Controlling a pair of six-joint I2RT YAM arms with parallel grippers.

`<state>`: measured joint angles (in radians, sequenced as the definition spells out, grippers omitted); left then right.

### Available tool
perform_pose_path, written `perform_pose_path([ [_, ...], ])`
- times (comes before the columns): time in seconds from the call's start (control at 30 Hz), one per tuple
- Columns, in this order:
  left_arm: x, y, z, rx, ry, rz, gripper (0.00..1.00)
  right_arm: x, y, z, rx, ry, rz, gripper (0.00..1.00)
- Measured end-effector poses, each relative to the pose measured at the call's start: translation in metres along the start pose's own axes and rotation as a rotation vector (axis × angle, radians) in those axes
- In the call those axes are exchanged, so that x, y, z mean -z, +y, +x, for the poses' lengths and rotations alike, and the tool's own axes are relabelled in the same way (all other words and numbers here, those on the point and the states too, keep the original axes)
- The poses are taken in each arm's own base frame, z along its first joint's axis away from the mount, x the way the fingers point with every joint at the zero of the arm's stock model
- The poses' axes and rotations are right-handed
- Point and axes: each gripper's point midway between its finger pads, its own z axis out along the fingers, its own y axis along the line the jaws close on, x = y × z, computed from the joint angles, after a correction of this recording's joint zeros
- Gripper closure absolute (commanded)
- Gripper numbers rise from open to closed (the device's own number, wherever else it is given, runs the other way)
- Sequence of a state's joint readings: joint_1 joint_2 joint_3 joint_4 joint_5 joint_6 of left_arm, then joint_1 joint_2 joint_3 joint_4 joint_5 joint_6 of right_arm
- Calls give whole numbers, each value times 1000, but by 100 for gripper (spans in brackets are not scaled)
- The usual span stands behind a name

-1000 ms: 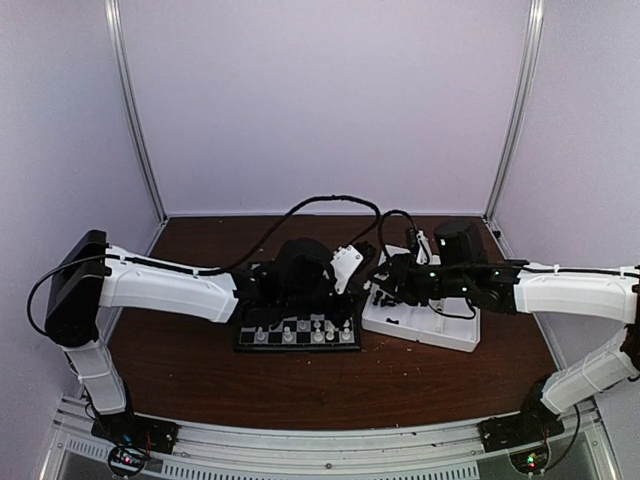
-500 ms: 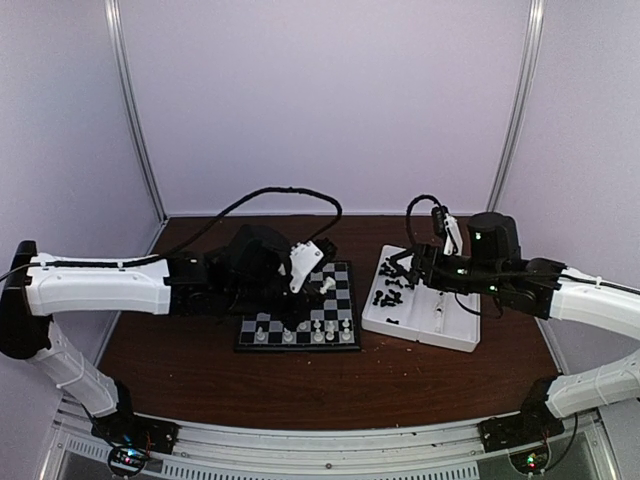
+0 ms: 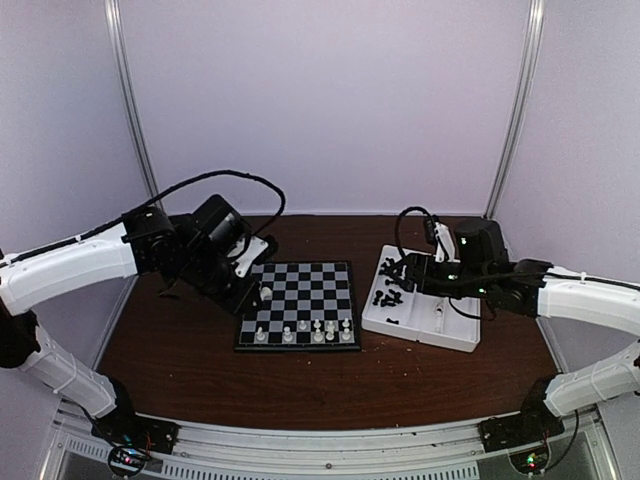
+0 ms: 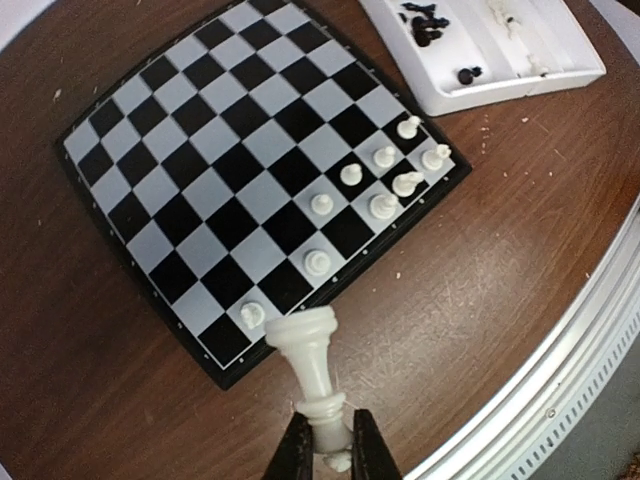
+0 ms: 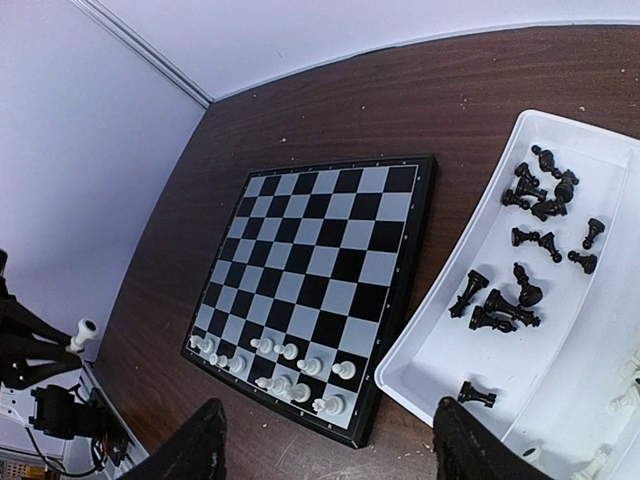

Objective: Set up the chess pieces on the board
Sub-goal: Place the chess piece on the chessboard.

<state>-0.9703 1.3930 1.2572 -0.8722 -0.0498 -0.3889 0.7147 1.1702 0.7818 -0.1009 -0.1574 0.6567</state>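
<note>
The board (image 3: 312,285) lies at the table's middle, with several white chess pieces (image 3: 308,332) along its near rows and the other squares bare. By the board's near-left corner, my left gripper (image 3: 262,293) is shut on a tall white piece (image 4: 310,352). It is held by its head, base pointing away, above the board's edge (image 4: 215,365). Over the left end of the white tray (image 3: 420,335), my right gripper (image 3: 394,271) is open and holds nothing. Its fingers (image 5: 205,445) frame the board's near-right corner (image 5: 365,430). Several black pieces (image 5: 530,240) lie in the tray (image 5: 440,340).
A few white pieces (image 4: 505,15) lie in the tray's other compartment. Black cables (image 3: 215,180) loop above both arms. Bare brown table (image 3: 330,385) stretches from the board to the metal rail (image 3: 320,445) at the near edge. Frame posts (image 3: 135,110) stand at the back corners.
My left arm has drawn back leftward off the board, carrying the white piece to its near-left corner. My right arm pulled back over the tray and its jaws have widened.
</note>
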Motion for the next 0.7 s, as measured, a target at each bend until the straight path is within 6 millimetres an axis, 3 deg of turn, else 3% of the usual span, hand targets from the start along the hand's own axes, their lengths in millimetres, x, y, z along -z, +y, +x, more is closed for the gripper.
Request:
perform_pose_path([
  [0.07,2,21,3,98,42,11,100,-1,-1,1,-1,4,0,31],
  [0.2,-1,44,6,239,124,36,100,-1,-2,0,-4,1,-1,31],
  [0.63,-69,66,-1,522,385,185,100,9,-15,4,-19,-11,7,31],
  [0.7,-76,71,4,547,418,185,94,14,-16,-1,-22,-29,3,31],
])
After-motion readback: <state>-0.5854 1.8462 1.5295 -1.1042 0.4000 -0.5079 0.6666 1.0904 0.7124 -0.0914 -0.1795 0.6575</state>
